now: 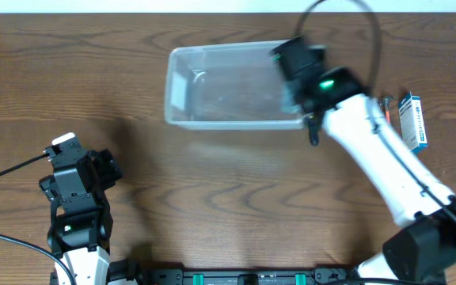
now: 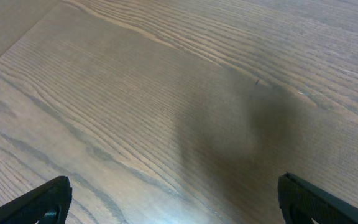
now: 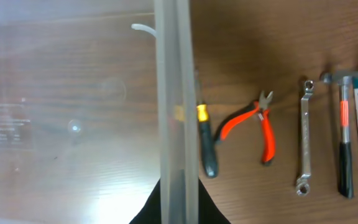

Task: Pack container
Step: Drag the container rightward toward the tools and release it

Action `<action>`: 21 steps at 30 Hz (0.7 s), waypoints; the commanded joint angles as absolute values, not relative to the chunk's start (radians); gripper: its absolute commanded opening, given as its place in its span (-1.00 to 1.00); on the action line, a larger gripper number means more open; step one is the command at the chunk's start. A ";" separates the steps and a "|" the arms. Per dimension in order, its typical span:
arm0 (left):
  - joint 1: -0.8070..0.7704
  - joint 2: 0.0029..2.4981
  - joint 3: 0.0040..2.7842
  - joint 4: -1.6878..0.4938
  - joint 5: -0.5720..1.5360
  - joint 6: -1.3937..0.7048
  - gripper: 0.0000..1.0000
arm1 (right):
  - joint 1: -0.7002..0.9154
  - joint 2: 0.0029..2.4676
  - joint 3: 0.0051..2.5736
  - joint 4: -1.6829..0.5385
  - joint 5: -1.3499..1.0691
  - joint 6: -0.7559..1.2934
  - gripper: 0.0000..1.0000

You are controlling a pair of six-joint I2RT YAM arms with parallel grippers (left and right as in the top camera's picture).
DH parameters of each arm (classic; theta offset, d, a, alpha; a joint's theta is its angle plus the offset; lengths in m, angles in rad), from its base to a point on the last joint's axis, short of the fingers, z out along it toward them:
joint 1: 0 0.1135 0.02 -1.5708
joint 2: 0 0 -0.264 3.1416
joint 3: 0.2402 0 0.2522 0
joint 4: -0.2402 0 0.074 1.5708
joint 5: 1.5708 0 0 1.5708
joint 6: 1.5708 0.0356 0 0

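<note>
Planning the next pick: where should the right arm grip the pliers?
Probably near the pivot of the pliers, from above: they lie flat with handles splayed, so only there are they narrow; screwdriver and wrench leave room either side.

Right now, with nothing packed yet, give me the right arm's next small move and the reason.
Probably set the clear plastic rectangular container down on the table and let go of its short wall, to free the right gripper for the tools. The container looks empty, the tools all lie outside it, and the black-handled, yellow-banded screwdriver lies nearest, right beside the wall.
</note>
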State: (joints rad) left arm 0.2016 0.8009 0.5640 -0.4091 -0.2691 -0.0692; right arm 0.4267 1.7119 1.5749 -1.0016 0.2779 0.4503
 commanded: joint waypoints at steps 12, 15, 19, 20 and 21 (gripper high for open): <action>0.199 0.802 0.580 -0.411 -0.282 -0.053 0.96 | 0.279 1.773 1.554 -1.002 -0.154 -0.045 -0.97; 0.199 0.802 0.580 -0.411 -0.282 -0.053 0.96 | 0.265 1.827 1.554 -0.998 -0.154 -0.019 -0.98; 0.199 0.802 0.580 -0.411 -0.282 -0.053 0.96 | 0.246 1.918 1.554 -0.978 -0.155 0.087 -0.97; 0.199 0.802 0.580 -0.411 -0.282 -0.053 0.96 | 0.245 1.942 1.554 -0.968 -0.155 0.113 -0.97; 0.199 0.802 0.580 -0.411 -0.282 -0.053 0.96 | 0.245 1.954 1.554 -0.959 -0.155 0.133 -0.98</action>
